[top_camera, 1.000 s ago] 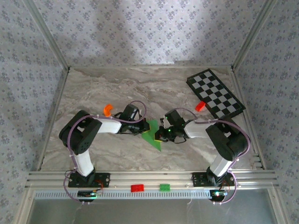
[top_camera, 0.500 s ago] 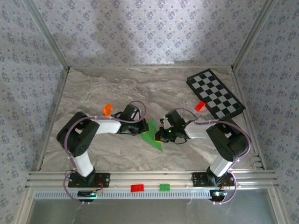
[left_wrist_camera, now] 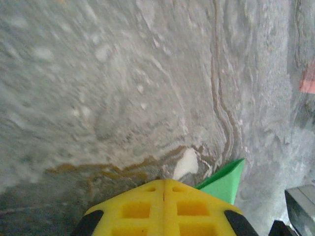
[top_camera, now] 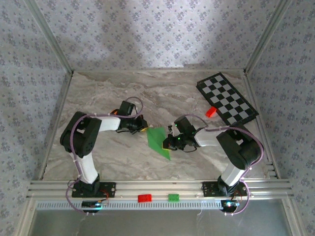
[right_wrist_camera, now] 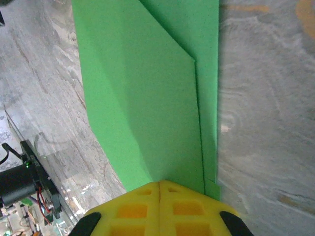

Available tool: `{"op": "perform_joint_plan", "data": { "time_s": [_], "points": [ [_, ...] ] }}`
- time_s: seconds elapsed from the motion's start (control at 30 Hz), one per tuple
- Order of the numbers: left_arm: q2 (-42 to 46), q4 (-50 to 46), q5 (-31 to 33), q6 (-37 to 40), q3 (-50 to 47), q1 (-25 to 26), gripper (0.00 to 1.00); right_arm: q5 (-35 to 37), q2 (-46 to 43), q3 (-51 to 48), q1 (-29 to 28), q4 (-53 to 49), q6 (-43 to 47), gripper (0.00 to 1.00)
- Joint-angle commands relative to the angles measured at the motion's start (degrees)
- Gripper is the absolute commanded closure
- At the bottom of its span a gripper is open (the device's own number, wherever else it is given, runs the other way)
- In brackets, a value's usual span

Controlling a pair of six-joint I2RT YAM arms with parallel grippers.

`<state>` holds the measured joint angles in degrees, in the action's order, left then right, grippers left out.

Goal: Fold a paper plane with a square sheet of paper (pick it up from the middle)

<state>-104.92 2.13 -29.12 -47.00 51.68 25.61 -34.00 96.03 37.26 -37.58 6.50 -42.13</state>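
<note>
Where the right hand (right_wrist_camera: 160, 184) overlaps, the paper plane (right_wrist_camera: 142, 98) is hidden.

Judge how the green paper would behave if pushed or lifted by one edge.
The paper looks thin, so it is probably very light and would slide on the smooth table when pushed. Lifted by an edge it would likely droop, though the overlapping flap in the right wrist view may stiffen it.

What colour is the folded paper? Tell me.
The folded paper is plain bright green; right wrist view shows it best.
</note>
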Motion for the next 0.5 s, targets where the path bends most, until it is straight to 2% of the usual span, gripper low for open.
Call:
{"op": "perform_joint_plan", "data": {
  "time_s": [0.0,0.13,0.23,0.47],
  "points": [
    [2.4,-5.8,1.4,2.4,2.2,1.0,0.95,3.2,3.9,-3.4,-1.2,-9.4,1.1,1.00],
    [6.6,-8.8,4.8,2.9,1.7,2.0,0.95,3.1,3.7,-3.2,-1.3,-9.5,1.2,1.00],
    [9.3,-7.6,6.2,1.7,-0.3,3.2,0.94,2.9,3.6,-3.0,-1.3,-9.6,1.3,1.00],
    [9.0,-1.4,3.6,1.1,-2.3,6.8,0.94,3.1,3.3,-2.9,-1.3,-9.9,1.5,1.00]
  ]
}}
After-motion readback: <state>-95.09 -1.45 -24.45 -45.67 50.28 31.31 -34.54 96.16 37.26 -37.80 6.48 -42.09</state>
